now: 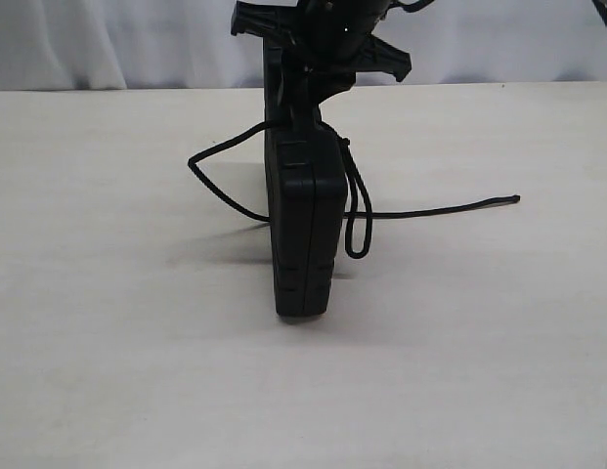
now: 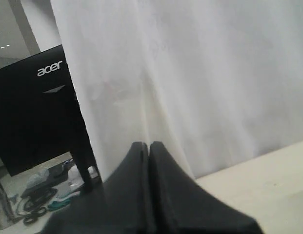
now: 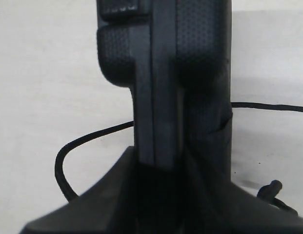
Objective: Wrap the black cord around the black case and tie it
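The black case (image 1: pixel 305 234) stands upright on its narrow edge in the middle of the table. My right gripper (image 1: pixel 301 103) comes down from above and is shut on its top edge. In the right wrist view the case (image 3: pixel 180 73) runs between the two fingers of that gripper (image 3: pixel 161 168). The black cord (image 1: pixel 220 191) crosses the case near its top. It bulges out in a loop on the left, hangs in a loop on the right, and one end trails off to the right across the table. The cord (image 3: pixel 68 151) shows on both sides of the case. My left gripper (image 2: pixel 149 146) is shut and empty, facing the curtain.
The pale table (image 1: pixel 108 342) stretches out on all sides of the case. A white curtain (image 2: pixel 200 73) hangs behind it. Off the table, an Acer monitor (image 2: pixel 34 112) and clutter show in the left wrist view.
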Available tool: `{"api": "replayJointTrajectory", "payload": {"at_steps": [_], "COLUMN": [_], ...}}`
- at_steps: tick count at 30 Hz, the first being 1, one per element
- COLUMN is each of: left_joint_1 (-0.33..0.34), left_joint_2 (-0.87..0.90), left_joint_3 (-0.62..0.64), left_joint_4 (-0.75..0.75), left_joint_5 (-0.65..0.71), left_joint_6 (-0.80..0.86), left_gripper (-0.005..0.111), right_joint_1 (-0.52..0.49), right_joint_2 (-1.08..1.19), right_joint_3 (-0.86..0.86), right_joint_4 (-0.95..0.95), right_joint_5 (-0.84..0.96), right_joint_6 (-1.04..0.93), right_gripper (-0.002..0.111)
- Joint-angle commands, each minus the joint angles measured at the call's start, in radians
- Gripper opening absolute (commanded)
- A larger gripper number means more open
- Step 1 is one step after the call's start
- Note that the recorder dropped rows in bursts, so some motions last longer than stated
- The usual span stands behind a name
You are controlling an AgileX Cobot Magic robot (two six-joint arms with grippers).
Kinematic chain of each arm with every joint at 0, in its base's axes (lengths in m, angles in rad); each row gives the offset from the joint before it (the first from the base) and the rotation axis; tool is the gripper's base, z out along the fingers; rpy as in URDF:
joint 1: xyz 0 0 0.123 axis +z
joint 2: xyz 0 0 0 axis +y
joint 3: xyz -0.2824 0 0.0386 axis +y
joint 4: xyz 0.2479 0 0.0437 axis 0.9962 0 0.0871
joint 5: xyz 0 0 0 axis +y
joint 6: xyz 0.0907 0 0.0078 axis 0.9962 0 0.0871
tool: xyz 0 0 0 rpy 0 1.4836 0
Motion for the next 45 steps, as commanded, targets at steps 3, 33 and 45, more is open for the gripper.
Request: {"api": "replayJointTrajectory", "payload": {"at_steps": [3, 33, 45], "left_joint_1": [-0.005, -0.005, -0.005], "left_joint_2": [-0.002, -0.002, -0.002], "left_joint_3": [0.044, 0.107, 0.107], "left_joint_4": [0.081, 0.081, 0.081], "left_joint_5": [-0.004, 0.066, 0.158], "left_joint_6": [-0.002, -0.002, -0.004], "left_gripper": [0.0, 0.0, 0.0], "right_joint_1": [0.0, 0.0, 0.0], "right_joint_2": [-0.011, -0.011, -0.011], "right_joint_3": [-0.006, -0.006, -0.006], "right_joint_4": [0.012, 0.012, 0.012], "right_joint_5": [-0.021, -0.021, -0.021], "right_joint_6": [0.005, 0.005, 0.005], "right_gripper": [0.004, 0.004, 0.004]}}
